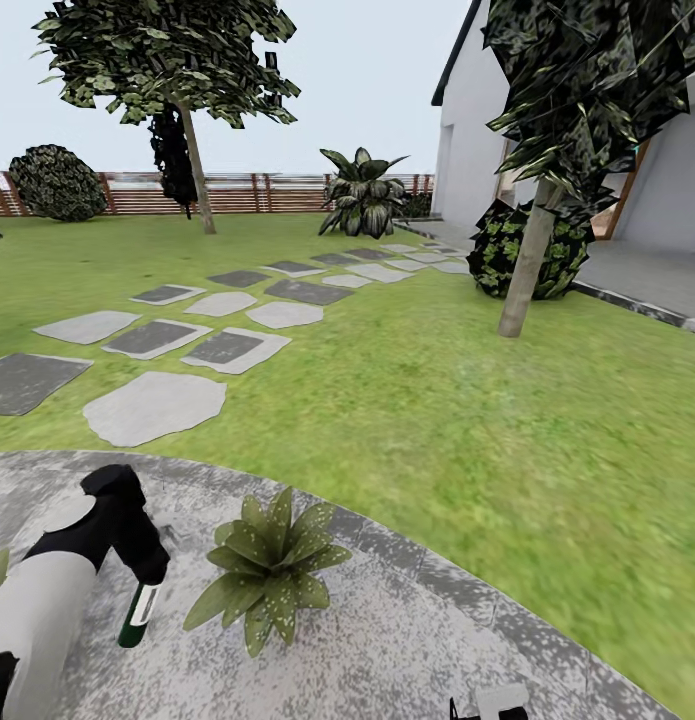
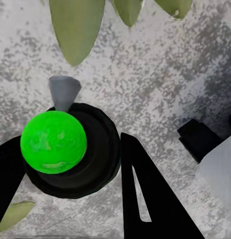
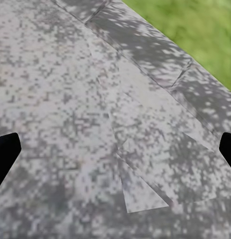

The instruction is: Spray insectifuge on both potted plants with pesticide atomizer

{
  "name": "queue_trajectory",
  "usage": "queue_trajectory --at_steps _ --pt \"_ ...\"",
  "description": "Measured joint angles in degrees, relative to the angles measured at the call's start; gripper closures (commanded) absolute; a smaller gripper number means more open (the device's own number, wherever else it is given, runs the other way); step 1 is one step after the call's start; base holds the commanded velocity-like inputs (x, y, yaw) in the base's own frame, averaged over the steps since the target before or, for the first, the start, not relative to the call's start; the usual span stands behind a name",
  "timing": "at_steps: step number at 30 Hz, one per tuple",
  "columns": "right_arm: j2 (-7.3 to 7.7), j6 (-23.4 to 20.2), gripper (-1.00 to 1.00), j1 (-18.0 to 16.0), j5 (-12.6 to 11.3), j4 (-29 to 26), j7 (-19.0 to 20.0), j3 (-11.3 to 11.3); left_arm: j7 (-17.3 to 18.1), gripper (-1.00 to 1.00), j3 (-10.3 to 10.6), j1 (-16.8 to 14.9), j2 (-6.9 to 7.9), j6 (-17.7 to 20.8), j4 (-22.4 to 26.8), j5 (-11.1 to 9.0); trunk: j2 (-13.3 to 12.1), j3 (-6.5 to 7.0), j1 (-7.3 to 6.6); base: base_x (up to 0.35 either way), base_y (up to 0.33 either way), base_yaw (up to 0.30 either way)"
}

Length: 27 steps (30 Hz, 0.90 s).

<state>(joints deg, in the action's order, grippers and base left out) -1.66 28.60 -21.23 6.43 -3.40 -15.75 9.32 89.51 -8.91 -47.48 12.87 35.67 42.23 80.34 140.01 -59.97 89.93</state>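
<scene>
The left gripper [image 1: 147,575] is down low over the patio [image 1: 407,640], clenched on the atomizer [image 1: 139,612], which hangs upright just beside a potted plant [image 1: 270,566]. From the head view you can see the dark green bottle with its white label poking out below the black gripper, its base at or just above the paving, I can't tell which.

Along the left wrist, the black trigger head [image 2: 78,164] sits between the two dark fingers [image 2: 145,199], with a bright green ball [image 2: 53,142] on top and the small grey nozzle [image 2: 63,92] aimed toward the plant's leaves [image 2: 78,27]. Those leaves hang close in front of the nozzle, not touching it.

The right gripper [image 3: 115,149] hovers over bare speckled paving near the patio's edge, released, its fingertips [image 3: 4,152] wide apart at either side of the view with nothing between them; a strip of lawn [image 3: 195,30] shows beyond the paved rim.

Farther out, stepping stones [image 1: 157,405] run across the grass toward the wooden fence [image 1: 237,192], with trees [image 1: 527,260] and a white house [image 1: 467,130] to the right.
</scene>
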Motion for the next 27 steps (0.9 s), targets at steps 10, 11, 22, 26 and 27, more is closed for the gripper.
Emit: queue_trajectory --at_steps 10,11,22,26,27 --pt "0.09 -0.01 -1.0 0.0 0.0 0.09 0.05 0.0 0.0 1.0 0.53 4.01 0.09 -0.05 -0.26 0.43 0.0 0.0 -0.03 0.101 0.0 0.0" --pt "0.09 -0.02 -1.0 0.0 0.0 0.09 0.07 0.0 0.0 1.0 0.49 4.05 0.09 -0.05 -0.26 0.43 0.0 0.0 -0.02 0.068 0.0 0.0" --pt "0.09 0.0 -1.0 0.0 0.0 0.04 0.09 0.0 0.02 1.0 0.41 8.94 0.81 -1.59 0.29 0.8 0.0 0.0 0.0 0.007 0.0 0.0" --pt "0.09 -0.01 -1.0 0.0 0.0 0.08 0.09 0.0 0.02 1.0 -0.36 9.09 0.38 -1.42 0.27 0.48 0.0 0.0 0.0 0.0 0.0 0.0" --pt "0.09 0.0 -1.0 0.0 0.0 0.07 0.09 0.0 0.02 1.0 -0.42 9.09 0.34 -1.41 0.27 0.45 0.0 0.0 0.0 0.0 0.0 0.0"
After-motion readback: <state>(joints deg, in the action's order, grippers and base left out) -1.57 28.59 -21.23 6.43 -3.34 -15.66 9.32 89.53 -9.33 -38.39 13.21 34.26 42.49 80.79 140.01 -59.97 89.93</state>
